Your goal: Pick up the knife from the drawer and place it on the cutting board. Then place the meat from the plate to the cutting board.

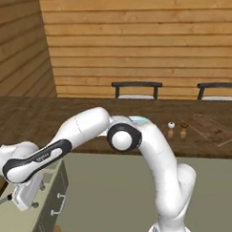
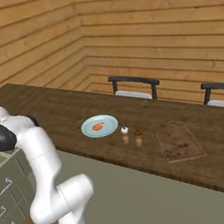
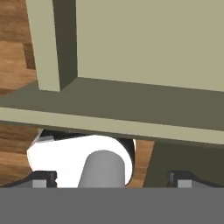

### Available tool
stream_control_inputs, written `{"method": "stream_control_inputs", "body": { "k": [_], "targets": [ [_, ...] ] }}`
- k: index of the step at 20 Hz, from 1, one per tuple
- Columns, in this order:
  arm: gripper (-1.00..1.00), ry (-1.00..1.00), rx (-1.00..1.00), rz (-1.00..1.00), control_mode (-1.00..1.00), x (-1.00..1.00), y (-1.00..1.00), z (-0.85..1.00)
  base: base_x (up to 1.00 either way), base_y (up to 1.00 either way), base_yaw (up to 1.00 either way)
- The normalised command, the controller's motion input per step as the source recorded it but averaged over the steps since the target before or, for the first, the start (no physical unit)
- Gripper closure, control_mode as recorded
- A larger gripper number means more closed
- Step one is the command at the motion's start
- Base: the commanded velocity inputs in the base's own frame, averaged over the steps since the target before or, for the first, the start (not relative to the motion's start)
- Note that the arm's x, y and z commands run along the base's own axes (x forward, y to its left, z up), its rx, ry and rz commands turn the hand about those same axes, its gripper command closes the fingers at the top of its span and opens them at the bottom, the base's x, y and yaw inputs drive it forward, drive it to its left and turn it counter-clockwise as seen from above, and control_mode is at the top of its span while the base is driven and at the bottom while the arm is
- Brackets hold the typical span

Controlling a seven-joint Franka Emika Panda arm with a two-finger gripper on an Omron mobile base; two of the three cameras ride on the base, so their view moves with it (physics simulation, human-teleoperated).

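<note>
Knife first: I cannot make out its blade or handle anywhere, only a thin dark sliver poking out at the far left edge of my left base view beside the robot's hand, too small to identify. My arm reaches low and to the left, and the gripper [image 3: 111, 177] hangs over the open drawer [image 1: 19, 220], an olive-beige box whose front panel with a small metal bar handle faces the floor side. From the hand camera I see the two dark fingertips [image 3: 43, 178] set far apart at the bottom, so the jaws stand wide open with nothing between them; beyond them are the drawer's flat olive walls and a patch of wooden floor. On the long dark wooden table [image 2: 58, 111], the round pale-blue plate [image 2: 100, 126] sits near the front edge, and the small orange-red meat [image 2: 99, 126] lies on it, near its middle. Just to the right of the plate stand two small shakers [image 2: 132, 137], one white-topped and one brown-topped. Further right, well apart from the plate, the cutting board [image 2: 177, 139] lies flat on the table, brown and close in tone to the tabletop. Two dark chairs [image 2: 134, 87] stand behind the table against the wood-panelled wall.
</note>
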Motion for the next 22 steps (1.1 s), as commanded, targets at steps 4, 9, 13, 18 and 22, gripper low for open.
{"method": "stream_control_inputs", "body": {
  "k": [4,9,13,18,22],
  "targets": [
    [-1.00,0.00,0.00,0.00,-1.00,0.29,0.03,-0.69,0.00,0.00,0.00],
    [-1.00,-0.01,0.00,0.00,-1.00,0.12,0.00,-0.50,0.00,0.00,0.00],
    [-1.00,-0.06,0.00,0.00,-1.00,0.02,0.02,-0.20,0.00,0.00,0.00],
    [-1.00,-0.01,0.00,0.00,-1.00,-0.31,-0.39,-0.27,0.00,0.00,0.00],
    [-1.00,0.00,0.01,0.00,-1.00,-0.66,-0.70,-0.26,0.00,0.00,0.00]
  ]
}}
